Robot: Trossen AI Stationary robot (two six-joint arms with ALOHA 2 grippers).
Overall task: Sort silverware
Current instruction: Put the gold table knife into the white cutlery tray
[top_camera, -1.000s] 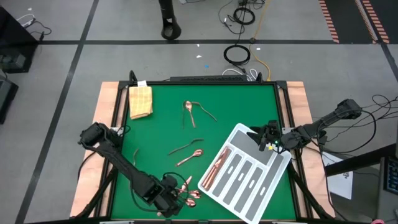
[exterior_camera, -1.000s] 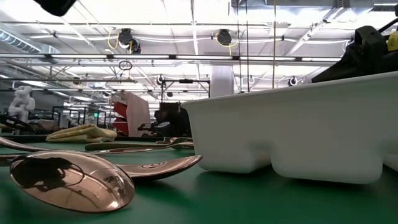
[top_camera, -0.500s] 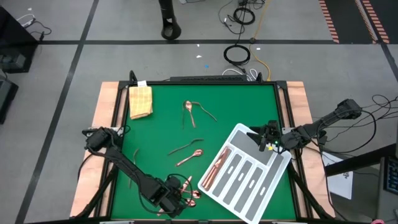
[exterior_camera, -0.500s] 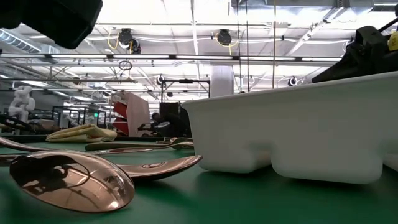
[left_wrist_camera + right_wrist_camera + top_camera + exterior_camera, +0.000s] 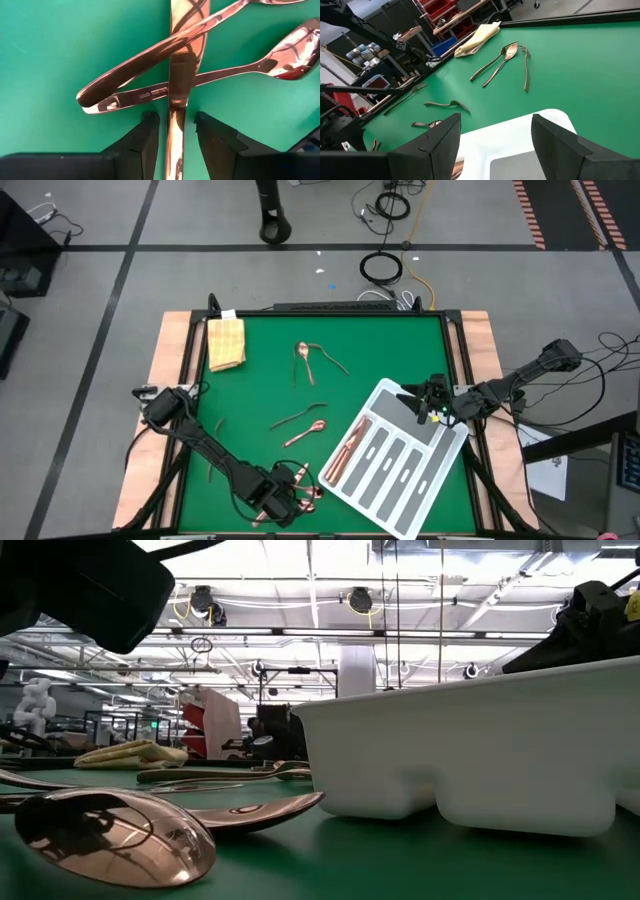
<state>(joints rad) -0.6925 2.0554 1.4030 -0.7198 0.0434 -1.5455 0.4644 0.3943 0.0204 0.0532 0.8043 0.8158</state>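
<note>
Copper silverware lies scattered on the green table. A small pile (image 5: 305, 485) sits by the near edge, with a big spoon bowl (image 5: 110, 835) close to the low camera. More pieces lie mid-table (image 5: 300, 420) and farther back (image 5: 312, 360), and a few are in the white tray's left slot (image 5: 345, 452). My left gripper (image 5: 283, 498) is low over the pile and open. Its fingers (image 5: 150, 135) stand on either side of a flat piece (image 5: 175, 125) that two spoon handles (image 5: 150, 92) cross, with a thin gap on each side. My right gripper (image 5: 425, 402) hovers open over the tray's far corner.
The white tray with grey slots (image 5: 400, 470) lies slantwise at the table's near right. A yellow-tan folded cloth (image 5: 226, 342) rests at the far left corner. Single pieces lie near the left edge (image 5: 215, 430). Wooden borders frame the mat; bare green shows at the far right.
My left gripper has come down over the pile at the near edge; in the low view its dark body has dropped into the picture. The silverware and the right arm have stayed still.
</note>
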